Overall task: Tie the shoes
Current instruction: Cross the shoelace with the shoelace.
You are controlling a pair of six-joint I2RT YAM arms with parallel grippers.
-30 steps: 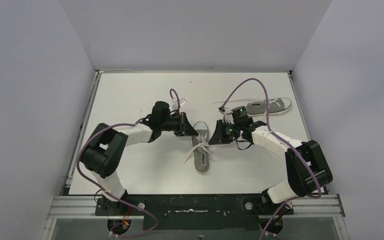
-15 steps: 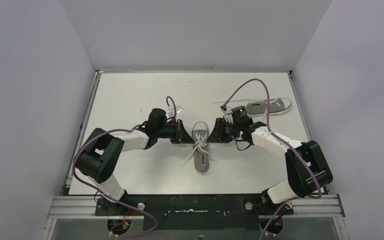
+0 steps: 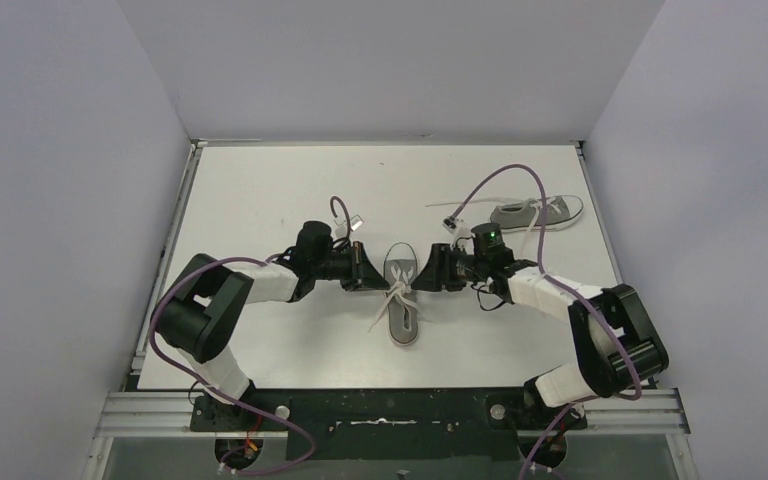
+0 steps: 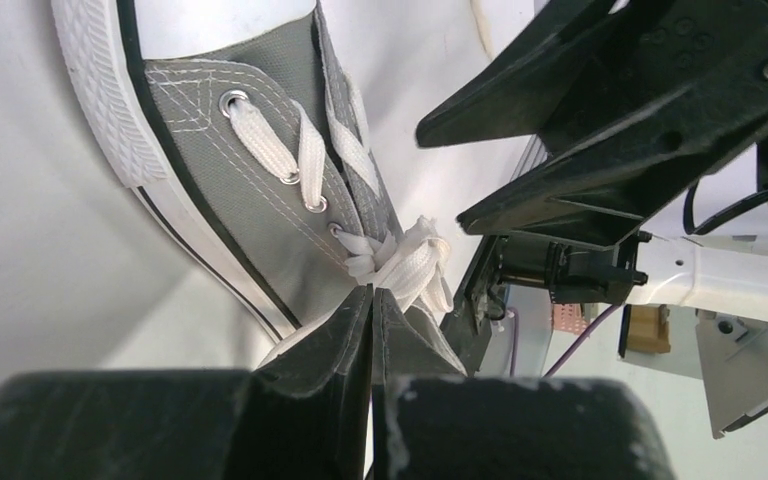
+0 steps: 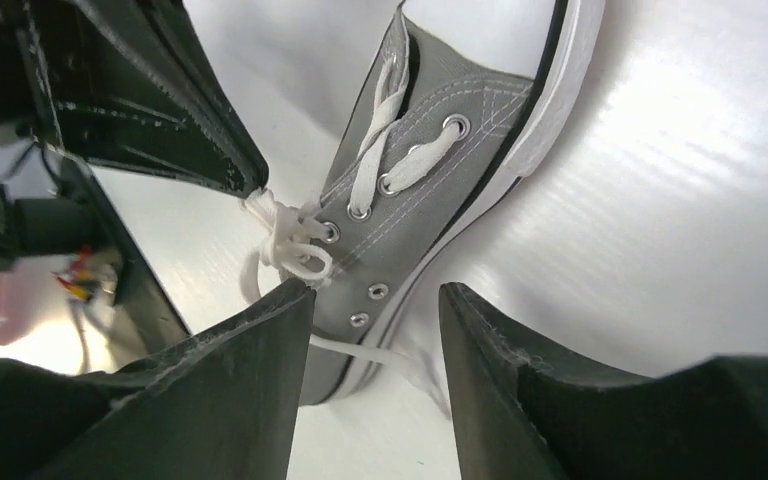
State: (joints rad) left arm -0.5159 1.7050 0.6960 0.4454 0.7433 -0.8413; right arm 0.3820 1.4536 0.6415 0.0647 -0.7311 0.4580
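Observation:
One grey shoe [image 3: 401, 300] lies mid-table, toe towards the far side, with a white lace knot [image 3: 397, 293] over its tongue. My left gripper [image 3: 372, 276] is at its left side, shut, tips pinched on the lace [image 4: 407, 266] at the knot, beside the shoe [image 4: 260, 190]. My right gripper [image 3: 424, 273] is at the shoe's right side, open. In the right wrist view its fingers [image 5: 260, 340] straddle the shoe's side [image 5: 430, 160] and a loose lace end [image 5: 360, 350], gripping nothing. The other shoe [image 3: 547, 210] lies at the far right with its laces loose.
The white table [image 3: 260, 180] is boxed in by grey walls on three sides. Purple cables [image 3: 500, 175] arch over both arms. A metal rail [image 3: 390, 410] with the arm bases runs along the near edge. A small white wrist camera sits at the end of the left cable.
My right gripper has opened and let go of the lace. The left gripper has shifted slightly nearer along the shoe. The left gripper stays shut at the knot.

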